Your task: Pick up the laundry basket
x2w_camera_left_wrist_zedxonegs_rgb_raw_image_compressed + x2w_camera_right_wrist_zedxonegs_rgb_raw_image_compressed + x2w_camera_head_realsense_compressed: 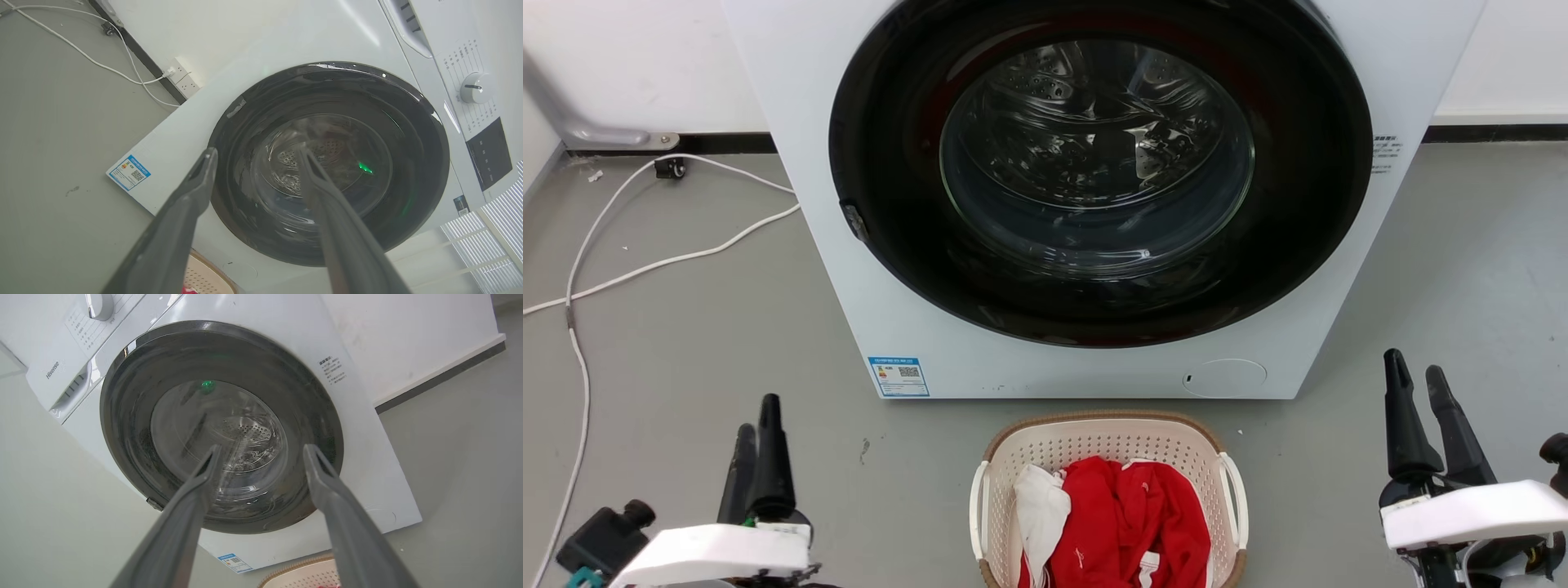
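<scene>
Dark left hand (757, 415), right hand (1413, 363), both parted, empty

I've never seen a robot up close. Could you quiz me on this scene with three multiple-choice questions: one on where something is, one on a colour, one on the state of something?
1. Where does the laundry basket stand relative to the washing machine?
A. On top of it
B. On the floor in front of it
C. Inside its drum

2. What colour is the largest garment in the basket?
A. Blue
B. Green
C. Red

3. How are the left end effector and right end effector?
A. Both open, holding nothing
B. Both shut on the handles
C. One grips a garment

Answers:
1 B, the head view shows it on grey floor below the machine's door.
2 C, it is plainly red.
3 A, each wrist view shows fingers spread with nothing between them.
</scene>
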